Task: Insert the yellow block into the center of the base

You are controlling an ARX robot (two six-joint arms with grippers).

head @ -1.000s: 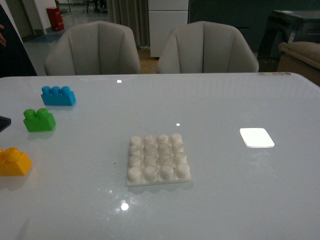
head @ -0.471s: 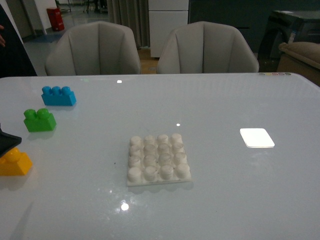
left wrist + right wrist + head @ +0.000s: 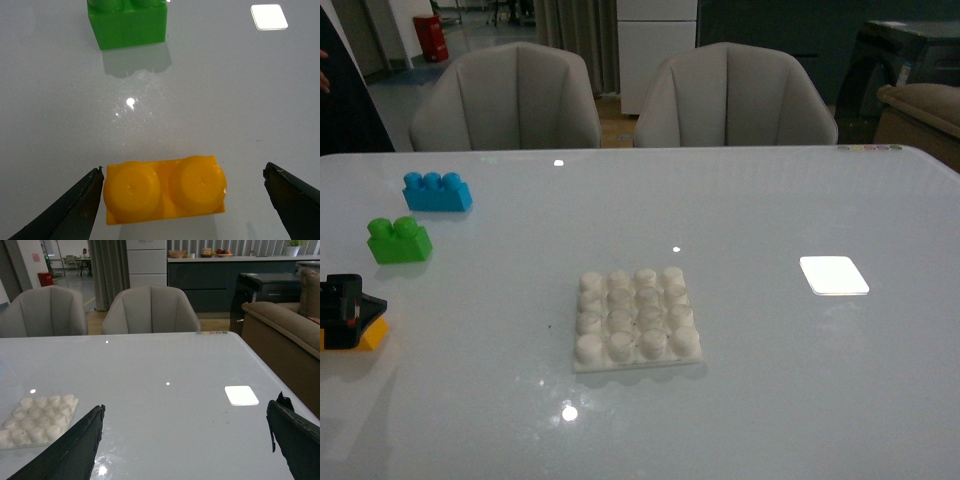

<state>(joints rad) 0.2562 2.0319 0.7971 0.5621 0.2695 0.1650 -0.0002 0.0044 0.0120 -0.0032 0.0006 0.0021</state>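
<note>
The yellow block (image 3: 365, 336) lies at the table's left edge, mostly covered by my left gripper (image 3: 345, 307) in the front view. In the left wrist view the yellow block (image 3: 165, 190) sits between the open jaws of the left gripper (image 3: 184, 192); one finger (image 3: 75, 210) is almost at its end, the other stands well apart. The white studded base (image 3: 635, 319) sits at the table's middle, also in the right wrist view (image 3: 36, 420). My right gripper (image 3: 185, 440) is open and empty above bare table, right of the base.
A green two-stud brick (image 3: 398, 240) and a blue three-stud brick (image 3: 437, 191) lie beyond the yellow block at the left. The green brick (image 3: 127, 22) is close ahead of the left gripper. A flat white patch (image 3: 833, 275) lies at the right. Two chairs stand behind the table.
My left gripper has come in from the left edge and lowered over the yellow block, now straddling it. The bricks and base have not moved.
</note>
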